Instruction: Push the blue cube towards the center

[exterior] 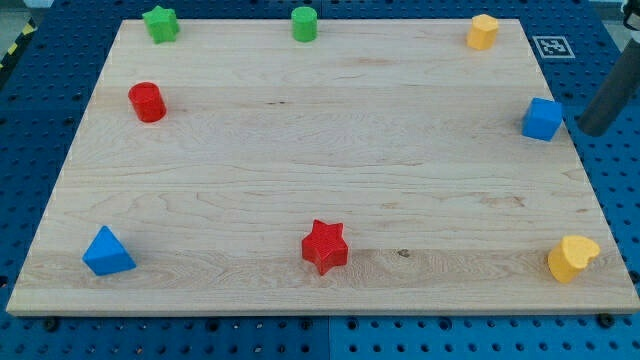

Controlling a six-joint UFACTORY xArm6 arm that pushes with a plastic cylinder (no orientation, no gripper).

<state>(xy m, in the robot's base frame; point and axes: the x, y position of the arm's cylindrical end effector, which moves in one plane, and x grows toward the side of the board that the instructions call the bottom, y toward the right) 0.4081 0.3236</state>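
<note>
The blue cube [541,119] sits at the right edge of the wooden board [320,170], in its upper half. My tip [588,131] is the lower end of a dark rod that enters from the view's right edge. It stands just off the board, right of the blue cube, with a small gap between them.
A green star [160,24] and a green cylinder [304,23] sit along the top edge, a yellow block [482,31] at the top right. A red cylinder [147,102] is at the left. A blue triangular block [107,252], a red star [324,246] and a yellow heart [572,258] lie along the bottom.
</note>
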